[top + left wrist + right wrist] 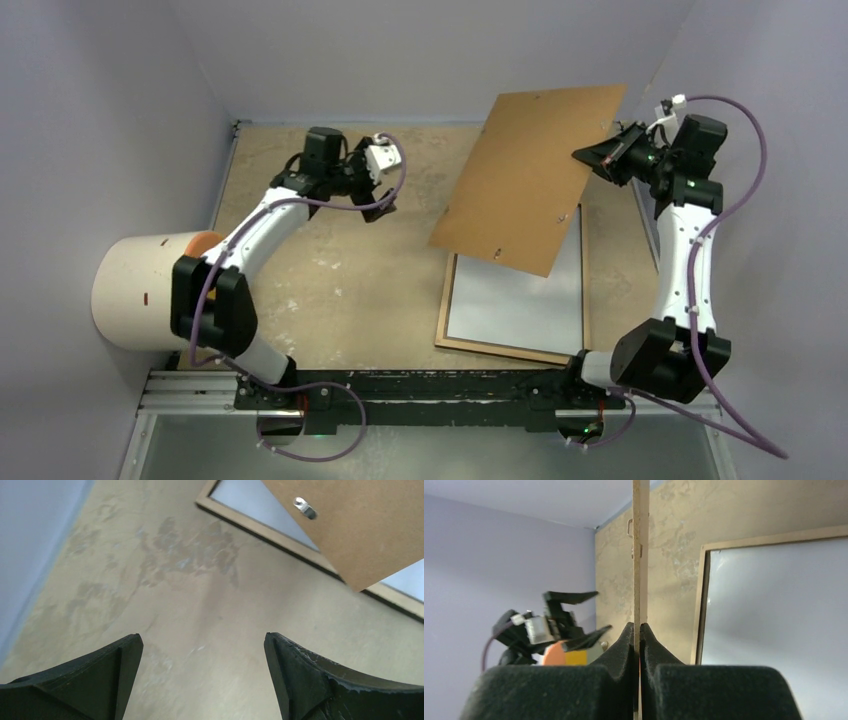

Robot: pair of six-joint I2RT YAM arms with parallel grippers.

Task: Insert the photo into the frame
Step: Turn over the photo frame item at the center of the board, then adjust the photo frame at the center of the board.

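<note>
The frame [500, 351] lies flat on the right of the table, light wood side up; its rail also shows in the left wrist view [280, 536] and the right wrist view [700, 605]. A pale grey-white sheet [520, 295] fills it. I cannot tell whether that sheet is the photo lying face down; no printed picture shows. My right gripper [592, 156] [639, 626] is shut on the edge of the brown backing board [530, 175], held tilted above the frame's far end. My left gripper [385, 185] [202, 641] hangs open and empty over bare table, left of the frame.
A big white cylinder [135, 290] with an orange, yellow and grey-green end stands at the left edge beside my left arm. Metal clips [305, 507] stick out of the backing board. Grey walls close in at the back, left and right. The arm bases' rail [430, 385] runs along the near edge.
</note>
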